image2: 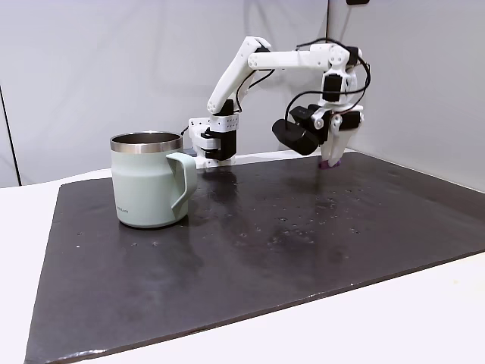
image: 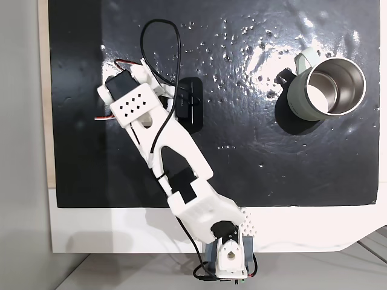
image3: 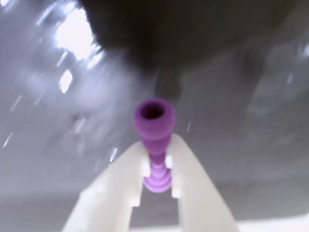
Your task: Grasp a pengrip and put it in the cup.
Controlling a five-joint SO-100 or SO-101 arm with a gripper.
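pinching the pengrip (image3: 154, 145) at its ridged waist, the gripper (image3: 157, 170) held it well apart from the cup (image2: 146, 182), low over the dark mat (image2: 303, 235). it looked light, soft and squashy, so a gentle mid-body hold seemed right.

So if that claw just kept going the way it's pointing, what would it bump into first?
Probably the black mat. The gripper, shut on the purple pengrip, points nearly straight down; the pengrip's tip seems at or just above the surface, though depth is unclear.

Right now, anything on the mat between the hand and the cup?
Nothing: in a fixed view the black mat lies bare, only shiny specks, between the hand, shut on the pengrip, and the cup.
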